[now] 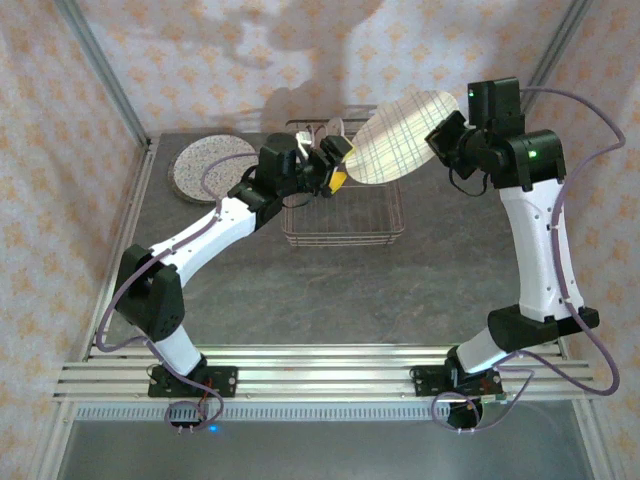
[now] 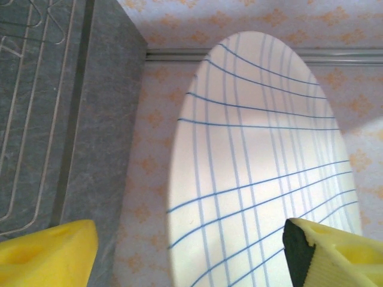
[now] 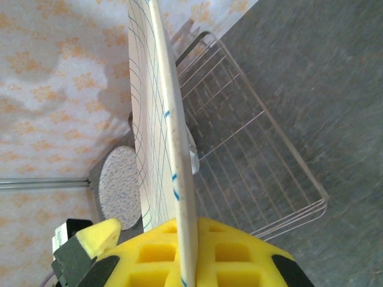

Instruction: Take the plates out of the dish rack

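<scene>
The right gripper (image 1: 440,138) is pinching the plaid plate (image 1: 400,135) by its rim above the rack (image 1: 345,232) — the left gripper (image 1: 338,163) (spread wide) is facing its opposite edge.

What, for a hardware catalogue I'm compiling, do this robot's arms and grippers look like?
The left arm and right arm are white curved shells joined by black joint housings, with lilac cables looping alongside. A green light glows on the right arm. The left gripper and right gripper have yellow fingers with black pads; the right's show square recesses.
</scene>
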Available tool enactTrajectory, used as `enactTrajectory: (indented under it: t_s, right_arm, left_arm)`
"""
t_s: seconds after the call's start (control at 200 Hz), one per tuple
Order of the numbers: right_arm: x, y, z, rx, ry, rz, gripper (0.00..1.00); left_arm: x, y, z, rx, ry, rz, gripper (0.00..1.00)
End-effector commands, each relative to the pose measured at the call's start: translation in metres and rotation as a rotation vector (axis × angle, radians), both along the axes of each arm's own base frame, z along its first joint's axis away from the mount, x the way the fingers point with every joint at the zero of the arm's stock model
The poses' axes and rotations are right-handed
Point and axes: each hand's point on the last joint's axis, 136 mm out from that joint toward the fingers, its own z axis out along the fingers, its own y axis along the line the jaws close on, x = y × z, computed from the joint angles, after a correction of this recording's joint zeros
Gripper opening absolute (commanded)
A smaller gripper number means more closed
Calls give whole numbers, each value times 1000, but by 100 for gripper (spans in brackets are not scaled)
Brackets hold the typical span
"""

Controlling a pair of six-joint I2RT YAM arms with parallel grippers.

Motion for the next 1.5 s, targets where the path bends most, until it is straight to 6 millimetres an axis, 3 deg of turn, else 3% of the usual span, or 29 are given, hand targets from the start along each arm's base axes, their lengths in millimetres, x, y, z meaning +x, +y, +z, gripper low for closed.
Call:
enactTrajectory:
  t_s: [0.0, 0.15, 0.455, 0.706, 0.836, 1.006, 1.336, 1.491]
  right_arm:
    - [0, 7, 32, 138, -116, 9, 0]
    - [4, 10, 32, 178, -130, 27, 0]
    - [10, 28, 24, 254, -110, 100, 0]
    - [11, 34, 17, 280, -104, 122, 0]
    - [12, 36, 10, 284, -94, 133, 0]
    - [13, 37, -1, 273, -78, 144, 0]
    - [10, 32, -13, 207, -61, 156, 0]
    - [10, 31, -15, 192, -57, 157, 13]
  left_arm:
    - [-1, -11, 27, -83, -50, -37, 75]
    - [-2, -9, 23, -68, -44, -35, 72]
    - [-1, -9, 26, -82, -47, -29, 57]
    - [-3, -4, 30, -90, -53, -9, 27]
    - [-4, -2, 31, -81, -57, -6, 19]
    - [-6, -1, 33, -76, -59, -5, 0]
    - [-10, 2, 41, -88, -71, -2, 0]
    - [-11, 5, 47, -96, -85, 6, 0]
